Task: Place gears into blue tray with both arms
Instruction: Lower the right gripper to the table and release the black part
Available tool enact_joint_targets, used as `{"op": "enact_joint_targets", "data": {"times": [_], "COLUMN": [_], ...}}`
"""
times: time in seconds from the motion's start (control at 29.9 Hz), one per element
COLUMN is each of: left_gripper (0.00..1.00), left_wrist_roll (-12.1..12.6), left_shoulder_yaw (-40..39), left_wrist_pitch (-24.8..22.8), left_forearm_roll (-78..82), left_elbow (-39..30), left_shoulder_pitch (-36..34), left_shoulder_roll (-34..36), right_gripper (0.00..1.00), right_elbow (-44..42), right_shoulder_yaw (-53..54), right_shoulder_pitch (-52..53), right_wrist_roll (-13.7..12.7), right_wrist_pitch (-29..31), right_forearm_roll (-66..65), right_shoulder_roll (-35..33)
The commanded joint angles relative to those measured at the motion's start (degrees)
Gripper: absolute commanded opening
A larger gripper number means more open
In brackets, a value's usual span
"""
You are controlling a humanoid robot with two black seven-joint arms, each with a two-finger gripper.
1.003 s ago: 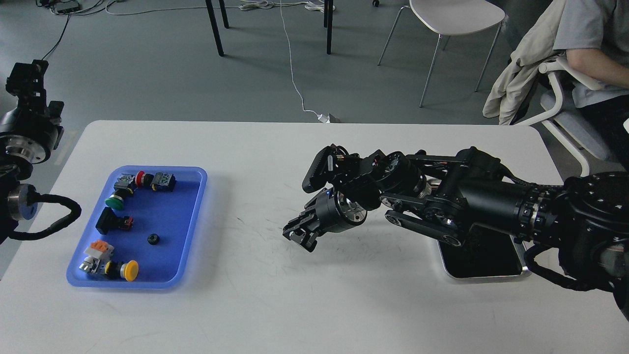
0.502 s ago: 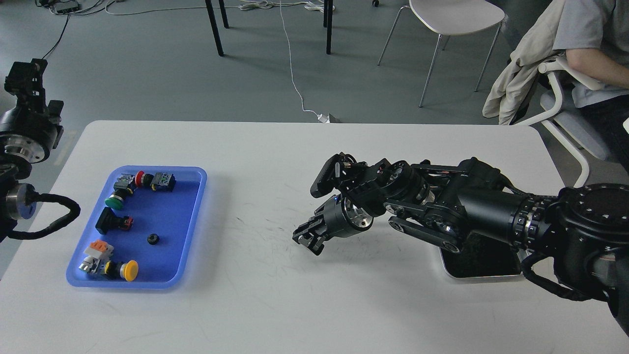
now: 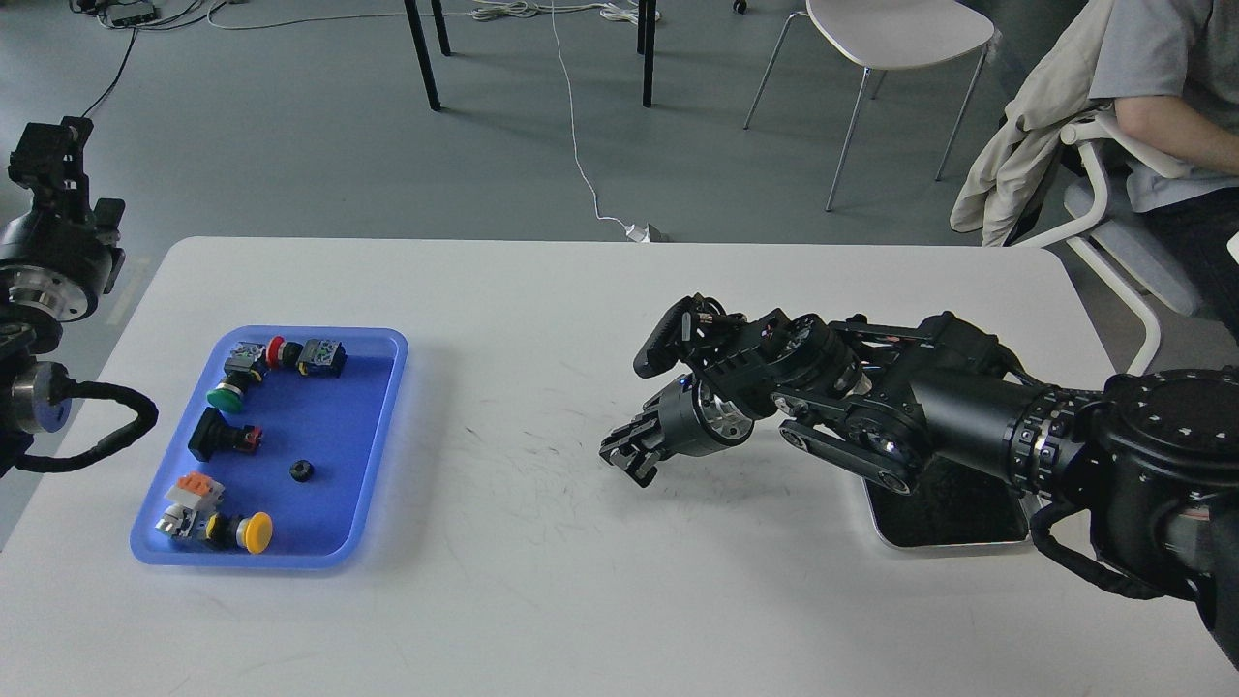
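The blue tray (image 3: 382, 407) lies on the left part of the white table. One small black gear (image 3: 301, 470) rests on its floor, right of centre. My right gripper (image 3: 629, 458) hovers low over the bare tabletop at mid-table, far right of the tray. Its fingers point down-left and stand slightly apart, with nothing between them. My left arm stays at the left edge, off the table. Its gripper (image 3: 45, 145) points upward, and its fingers cannot be told apart.
Several coloured push-button switches, among them a yellow one (image 3: 256, 531) and a green one (image 3: 224, 397), lie along the tray's left side. A shiny steel tray (image 3: 953, 542) with a dark interior sits under my right forearm. Chairs and a seated person are behind the table.
My right gripper has drawn back to the right, away from the blue tray and toward the steel tray. The gear, the switches and the left arm have stayed put.
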Motion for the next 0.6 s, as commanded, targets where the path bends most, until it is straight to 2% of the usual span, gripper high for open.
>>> {"op": "enact_joint_targets", "data": {"times": [0.0, 0.17, 0.57], "left_gripper": [0.97, 0.97, 0.97], "left_wrist_roll": [0.0, 0.0, 0.0], "left_shoulder_yaw": [0.0, -0.1, -0.2], "left_wrist_pitch": [-0.1, -0.7, -0.9], "left_forearm_roll": [0.0, 0.0, -0.1], "left_elbow": [0.0, 0.0, -0.5], "left_shoulder_pitch": [0.1, 0.5, 0.6], "left_shoulder_roll": [0.7, 1.3, 1.8], "right_gripper": [0.01, 0.01, 0.01], "right_elbow": [0.2, 0.7, 4.4], "right_shoulder_yaw": [0.2, 0.4, 1.9], "right_shoulder_pitch": [0.1, 0.0, -3.2], "right_wrist_roll": [0.1, 0.2, 0.2], "right_wrist_pitch": [-1.3, -2.2, -13.2], "right_forearm_roll": [0.2, 0.4, 0.9], "right_shoulder_roll": [0.0, 0.0, 0.0]}}
